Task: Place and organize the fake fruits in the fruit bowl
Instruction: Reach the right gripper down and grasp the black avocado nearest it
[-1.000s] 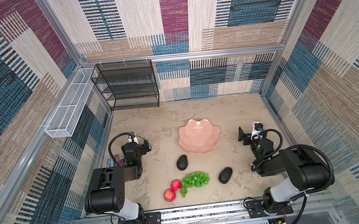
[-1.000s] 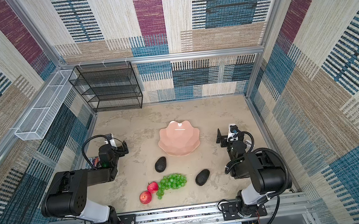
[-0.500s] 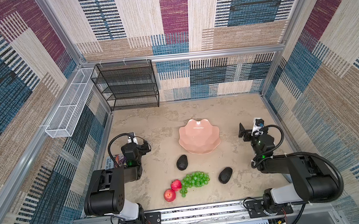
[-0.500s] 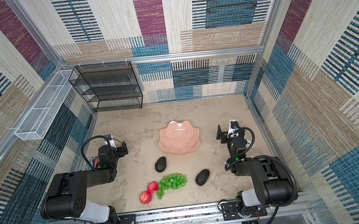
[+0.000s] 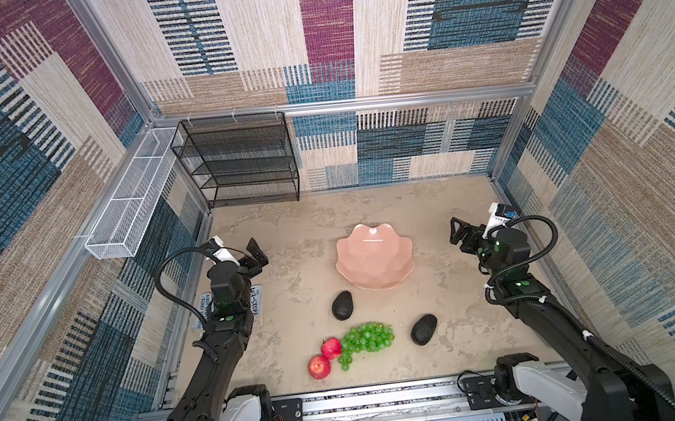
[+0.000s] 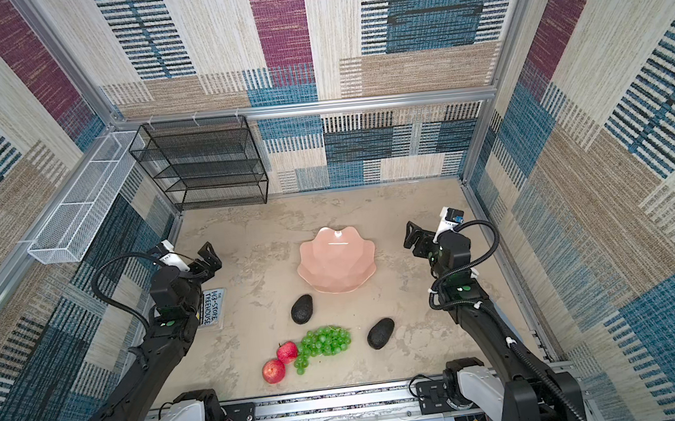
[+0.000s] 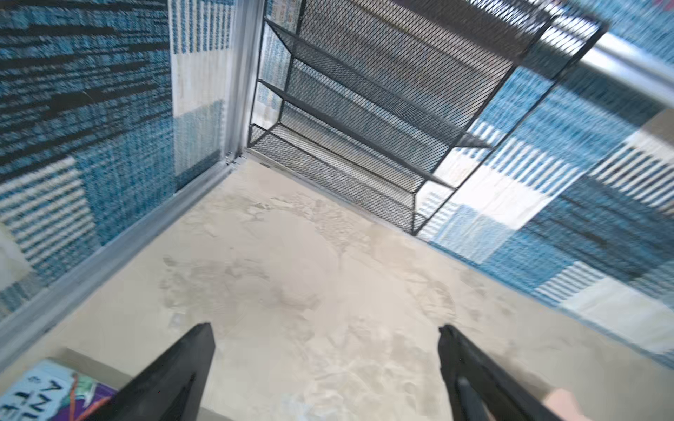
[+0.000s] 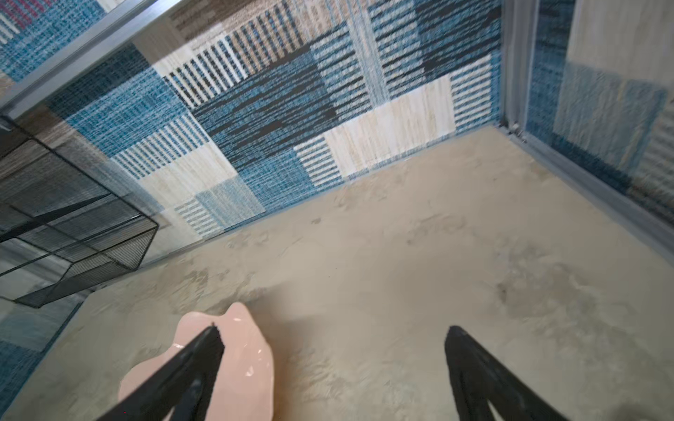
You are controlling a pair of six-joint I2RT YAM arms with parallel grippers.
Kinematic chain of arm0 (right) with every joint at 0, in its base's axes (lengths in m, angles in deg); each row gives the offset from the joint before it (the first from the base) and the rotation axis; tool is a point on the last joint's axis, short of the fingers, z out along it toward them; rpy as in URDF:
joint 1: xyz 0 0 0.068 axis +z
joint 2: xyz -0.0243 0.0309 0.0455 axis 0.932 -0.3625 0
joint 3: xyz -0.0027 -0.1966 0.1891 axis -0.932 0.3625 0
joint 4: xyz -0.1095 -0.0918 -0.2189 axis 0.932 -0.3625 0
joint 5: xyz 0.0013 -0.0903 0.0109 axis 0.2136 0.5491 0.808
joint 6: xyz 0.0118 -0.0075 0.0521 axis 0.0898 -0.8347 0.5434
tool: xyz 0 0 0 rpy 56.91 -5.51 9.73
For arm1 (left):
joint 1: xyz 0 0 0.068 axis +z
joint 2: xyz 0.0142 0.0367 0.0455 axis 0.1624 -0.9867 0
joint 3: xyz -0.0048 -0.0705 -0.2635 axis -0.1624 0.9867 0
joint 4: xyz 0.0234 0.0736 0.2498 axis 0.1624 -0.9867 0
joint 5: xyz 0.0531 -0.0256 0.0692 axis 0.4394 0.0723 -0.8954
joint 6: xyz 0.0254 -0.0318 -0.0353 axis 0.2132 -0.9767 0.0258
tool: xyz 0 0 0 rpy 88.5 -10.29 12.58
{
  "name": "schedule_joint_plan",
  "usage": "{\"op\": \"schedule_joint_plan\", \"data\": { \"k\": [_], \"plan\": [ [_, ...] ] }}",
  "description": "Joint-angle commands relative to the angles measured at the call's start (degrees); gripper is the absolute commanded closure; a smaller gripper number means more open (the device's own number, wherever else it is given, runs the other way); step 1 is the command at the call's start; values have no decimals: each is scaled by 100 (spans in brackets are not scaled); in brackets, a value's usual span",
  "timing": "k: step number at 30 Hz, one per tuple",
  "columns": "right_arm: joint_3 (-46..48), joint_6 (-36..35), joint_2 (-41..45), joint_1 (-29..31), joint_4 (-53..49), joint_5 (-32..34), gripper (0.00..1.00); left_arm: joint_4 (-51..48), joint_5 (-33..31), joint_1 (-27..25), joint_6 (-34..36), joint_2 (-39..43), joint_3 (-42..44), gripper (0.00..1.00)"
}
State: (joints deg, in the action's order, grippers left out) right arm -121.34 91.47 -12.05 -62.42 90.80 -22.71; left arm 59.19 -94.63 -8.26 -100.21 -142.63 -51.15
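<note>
The pale pink scalloped fruit bowl (image 5: 374,258) (image 6: 336,261) sits empty mid-table. In front of it lie the fake fruits: two dark avocados (image 5: 342,305) (image 5: 423,329), a bunch of green grapes (image 5: 367,338) and two red apples (image 5: 331,348) (image 5: 319,366) touching each other. My left gripper (image 5: 258,254) (image 7: 324,328) hovers open to the bowl's left, nothing between its fingers. My right gripper (image 5: 458,232) (image 8: 333,330) hovers open to the bowl's right, also with nothing in it. In the right wrist view the bowl (image 8: 248,357) shows behind one finger.
A black mesh shelf rack (image 5: 240,161) stands at the back left against the wall. A white wire basket (image 5: 131,204) hangs on the left wall. A printed book (image 6: 213,308) lies on the table under the left arm. Patterned walls close in three sides.
Both arms have unfolded and lifted, carrying the grippers up and a little toward the back wall. The fruits and the bowl have not moved.
</note>
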Motion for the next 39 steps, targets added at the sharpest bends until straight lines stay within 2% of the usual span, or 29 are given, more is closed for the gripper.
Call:
{"op": "schedule_joint_plan", "data": {
  "k": [1,5,8,11,14,20,24,30,36,39],
  "plan": [
    [-321,476,-76,481,-2046,12,6,-1288,735,6,-981,96,-398,5],
    [-327,1030,-322,1424,-3028,71,8,-2040,617,6,-797,185,-635,5],
    [-198,1651,-455,2145,-3460,303,7,-2081,563,-3,-731,282,-612,5],
    [-107,2134,-402,2523,-3788,514,7,-2082,628,-3,-683,305,-615,5],
    [-33,2465,-290,2732,-4120,758,5,-2082,597,-3,-701,314,-586,5],
    [200,3025,-205,3284,-4402,653,4,-2029,539,-7,-699,328,-534,5],
    [330,3421,-274,3773,-4293,564,4,-2009,558,-3,-735,314,-524,5],
    [396,3760,-610,4170,-3942,486,4,-2055,459,-3,-759,344,-510,5],
    [405,3937,-920,4453,-3734,579,10,-2058,450,-3,-791,341,-468,5],
    [433,3978,-954,4517,-3691,728,16,-2043,397,-3,-803,384,-417,5]
  ]
}}
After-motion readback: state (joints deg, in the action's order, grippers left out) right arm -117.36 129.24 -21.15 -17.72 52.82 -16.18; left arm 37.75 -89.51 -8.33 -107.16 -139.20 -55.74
